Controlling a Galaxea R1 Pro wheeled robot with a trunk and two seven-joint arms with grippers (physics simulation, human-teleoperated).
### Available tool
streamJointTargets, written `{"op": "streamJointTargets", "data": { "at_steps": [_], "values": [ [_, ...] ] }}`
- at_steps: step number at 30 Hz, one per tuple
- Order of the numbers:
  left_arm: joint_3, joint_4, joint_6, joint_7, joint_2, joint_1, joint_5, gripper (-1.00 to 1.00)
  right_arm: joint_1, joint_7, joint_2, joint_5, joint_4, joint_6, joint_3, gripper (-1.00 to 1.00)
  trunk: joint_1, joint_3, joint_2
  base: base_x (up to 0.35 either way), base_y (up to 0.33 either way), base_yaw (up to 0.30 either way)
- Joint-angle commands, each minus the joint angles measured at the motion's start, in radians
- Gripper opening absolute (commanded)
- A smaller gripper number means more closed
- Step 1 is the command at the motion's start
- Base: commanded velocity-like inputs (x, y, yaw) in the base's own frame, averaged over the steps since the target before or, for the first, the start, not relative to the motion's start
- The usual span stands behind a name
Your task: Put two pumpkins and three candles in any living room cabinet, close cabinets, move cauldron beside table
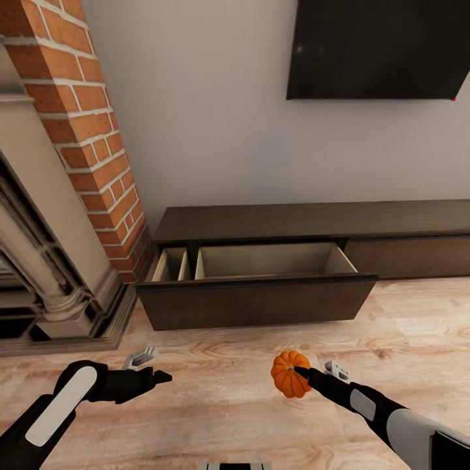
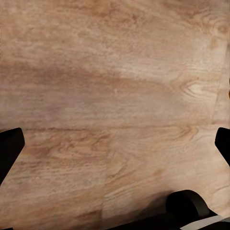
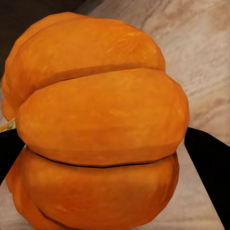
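Observation:
A small ribbed orange pumpkin [image 1: 290,373] hangs above the wood floor, with my right gripper [image 1: 299,373] shut on it. Up close in the right wrist view the pumpkin [image 3: 98,129] sits between the two dark fingers. The long dark-brown cabinet [image 1: 313,222] stands against the wall ahead, its left drawer [image 1: 261,287] pulled out and its pale beige inside bare. My left gripper [image 1: 151,367] is low at the left over the floor, open, with nothing between its fingers [image 2: 9,148]. Candles and cauldron are out of view.
A brick column [image 1: 85,130] and a stone fireplace surround [image 1: 46,261] stand to the left of the cabinet. A dark TV screen [image 1: 378,49] hangs on the wall above. Wood floor [image 1: 222,391] lies between me and the open drawer.

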Motion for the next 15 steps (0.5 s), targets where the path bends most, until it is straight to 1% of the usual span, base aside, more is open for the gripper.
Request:
{"op": "streamJointTargets", "data": {
  "at_steps": [1,6,15],
  "values": [
    [-0.002,-0.001,0.001,0.01,0.001,-0.001,0.01,1.0,-0.001,0.003,-0.001,-0.011,0.0,0.005,0.004,-1.0,0.0,-0.001,0.0,0.0,0.0,0.0],
    [-0.002,-0.001,0.001,0.011,0.001,-0.001,0.01,1.0,-0.001,0.002,-0.001,-0.011,0.0,0.004,0.005,-1.0,-0.002,0.019,0.001,0.0,0.0,0.0],
    [0.002,-0.001,0.001,0.009,0.001,-0.001,0.011,1.0,-0.001,0.002,-0.001,-0.011,-0.001,0.004,0.005,-1.0,-0.002,0.019,0.001,0.0,0.0,0.0]
  ]
}}
